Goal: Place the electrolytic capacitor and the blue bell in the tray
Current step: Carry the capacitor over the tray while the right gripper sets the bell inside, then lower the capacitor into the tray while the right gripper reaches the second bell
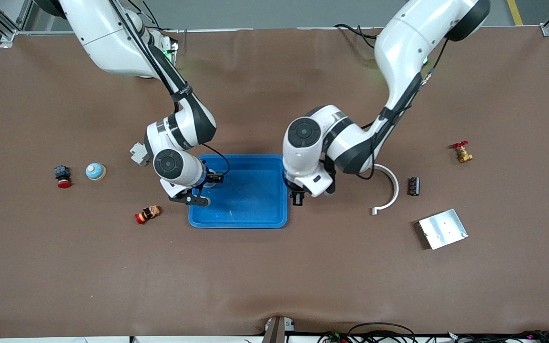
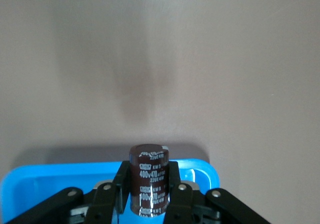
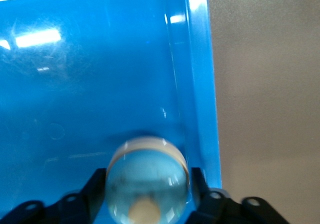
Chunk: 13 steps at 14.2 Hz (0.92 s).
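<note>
The left gripper (image 2: 150, 191) is clamped on the electrolytic capacitor (image 2: 149, 176), whose dark sleeve reads "400V 470". Its long axis runs along the fingers, flat end outward, over the tray (image 2: 45, 181) rim.

The right gripper (image 3: 148, 176) brackets the blue bell (image 3: 147, 186), dome toward the wrist, low in the tray beside its wall. I cannot tell whether it grips.

tray (image 1: 250, 209) middle free; grippers crowd both ends
</note>
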Available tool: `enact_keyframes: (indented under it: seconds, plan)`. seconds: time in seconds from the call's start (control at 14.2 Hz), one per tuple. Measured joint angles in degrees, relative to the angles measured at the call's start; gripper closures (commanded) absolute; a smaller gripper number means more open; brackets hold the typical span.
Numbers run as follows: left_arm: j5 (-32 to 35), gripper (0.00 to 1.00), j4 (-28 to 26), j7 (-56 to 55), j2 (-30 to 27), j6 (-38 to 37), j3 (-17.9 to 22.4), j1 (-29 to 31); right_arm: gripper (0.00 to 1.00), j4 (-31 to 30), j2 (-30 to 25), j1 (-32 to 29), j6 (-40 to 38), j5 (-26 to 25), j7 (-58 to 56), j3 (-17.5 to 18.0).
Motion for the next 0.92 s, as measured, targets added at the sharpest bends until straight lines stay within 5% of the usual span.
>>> enact_keyframes:
  seconds: [0.21,0.49,0.92]
  plan:
    - [-2.83,1.00,4.17,-1.26,3.70,0.00,4.27,-4.88,0.00,0.27,-0.07,-0.08,-0.89,0.02,0.05,-0.39]
    - [-3.03,1.00,6.00,-2.01,5.13,0.27,4.70,-6.73,0.00,2.14,-2.85,-4.29,-6.24,-0.58,-3.63,-2.90]
    - [-3.09,1.00,7.48,-2.24,7.77,5.40,9.46,-12.40,0.00,0.62,-9.05,-13.66,-11.49,-8.61,-17.85,-7.57]
